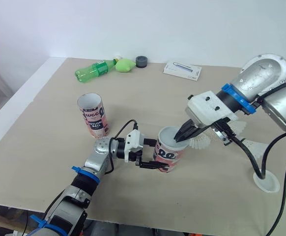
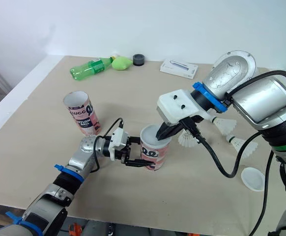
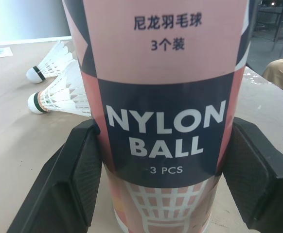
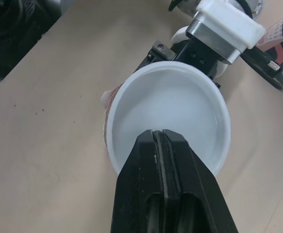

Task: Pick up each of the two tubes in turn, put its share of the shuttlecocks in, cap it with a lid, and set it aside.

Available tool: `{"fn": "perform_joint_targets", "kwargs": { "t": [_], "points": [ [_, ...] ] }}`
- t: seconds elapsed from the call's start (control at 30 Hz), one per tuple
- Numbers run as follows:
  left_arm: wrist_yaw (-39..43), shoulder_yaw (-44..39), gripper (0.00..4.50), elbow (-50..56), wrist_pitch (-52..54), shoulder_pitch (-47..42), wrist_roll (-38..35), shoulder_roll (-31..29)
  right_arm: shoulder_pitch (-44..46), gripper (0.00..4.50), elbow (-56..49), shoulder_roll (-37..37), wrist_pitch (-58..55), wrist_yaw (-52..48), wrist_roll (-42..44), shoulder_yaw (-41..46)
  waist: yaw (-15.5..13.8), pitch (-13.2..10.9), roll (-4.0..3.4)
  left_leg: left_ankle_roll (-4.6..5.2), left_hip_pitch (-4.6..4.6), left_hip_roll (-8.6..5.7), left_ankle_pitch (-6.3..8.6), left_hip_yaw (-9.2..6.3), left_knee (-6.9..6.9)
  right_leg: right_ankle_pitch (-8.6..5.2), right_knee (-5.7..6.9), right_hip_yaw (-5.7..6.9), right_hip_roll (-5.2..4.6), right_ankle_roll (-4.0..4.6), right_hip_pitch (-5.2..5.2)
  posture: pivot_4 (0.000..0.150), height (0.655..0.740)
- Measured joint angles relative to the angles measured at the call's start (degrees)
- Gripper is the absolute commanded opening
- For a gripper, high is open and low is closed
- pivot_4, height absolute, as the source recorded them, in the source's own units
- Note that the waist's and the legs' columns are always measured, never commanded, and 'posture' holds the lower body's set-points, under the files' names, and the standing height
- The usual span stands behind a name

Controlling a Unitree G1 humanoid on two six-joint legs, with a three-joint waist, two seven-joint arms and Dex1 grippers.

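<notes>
The left gripper (image 1: 152, 156) clamps a pink-and-navy tube (image 1: 171, 157) printed NYLON BALL, standing upright near the middle of the table (image 1: 148, 93). The right gripper (image 1: 181, 137), fingers pressed together, hangs over the tube's white top. Shuttlecocks (image 3: 54, 92) lie just right.

Two tubes (image 2: 81, 115) (image 2: 153, 153), three shuttlecocks (image 2: 187, 139) (image 2: 225, 125) (image 2: 244, 145), two white lids (image 2: 253, 178), one green bottle (image 2: 89, 68)

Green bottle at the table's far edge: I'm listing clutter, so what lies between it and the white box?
Left eye view: a yellow-green lump beside the bottle, then a dark round object, then the box.
</notes>
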State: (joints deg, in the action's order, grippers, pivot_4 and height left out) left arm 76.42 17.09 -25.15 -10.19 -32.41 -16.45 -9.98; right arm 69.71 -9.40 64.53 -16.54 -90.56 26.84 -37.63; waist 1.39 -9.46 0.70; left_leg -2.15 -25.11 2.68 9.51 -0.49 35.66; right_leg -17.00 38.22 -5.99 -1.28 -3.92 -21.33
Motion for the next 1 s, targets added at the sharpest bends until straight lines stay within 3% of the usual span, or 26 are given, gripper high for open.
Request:
{"fn": "perform_joint_targets", "kwargs": {
  "t": [0.33, 1.0],
  "points": [
    [-0.6, -0.1, 3.15, 0.5, 0.1, 0.4, 0.0, -0.1, 1.8, 0.05, -0.5, 0.7, -0.9, 0.0, 5.8, -0.5, 0.0, 0.0, 0.00, 0.00, -0.01, 0.00, 0.00, 0.01, 0.00, 0.00, 0.00, -0.01, 0.00, 0.01, -0.01, 0.150, 0.7294],
    [-1.1, 0.5, 3.15, 0.5, 0.5, 0.4, 0.2, -0.2, -1.5, 0.05, -1.1, 0.5, 3.9, 0.0, -0.2, -1.3, 0.0, 0.2, 0.16, 0.00, 0.15, 0.01, 0.00, -0.01, 0.02, 0.00, 0.00, 0.02, 0.00, 0.01, 0.03, 0.150, 0.7294]
  ]
}}
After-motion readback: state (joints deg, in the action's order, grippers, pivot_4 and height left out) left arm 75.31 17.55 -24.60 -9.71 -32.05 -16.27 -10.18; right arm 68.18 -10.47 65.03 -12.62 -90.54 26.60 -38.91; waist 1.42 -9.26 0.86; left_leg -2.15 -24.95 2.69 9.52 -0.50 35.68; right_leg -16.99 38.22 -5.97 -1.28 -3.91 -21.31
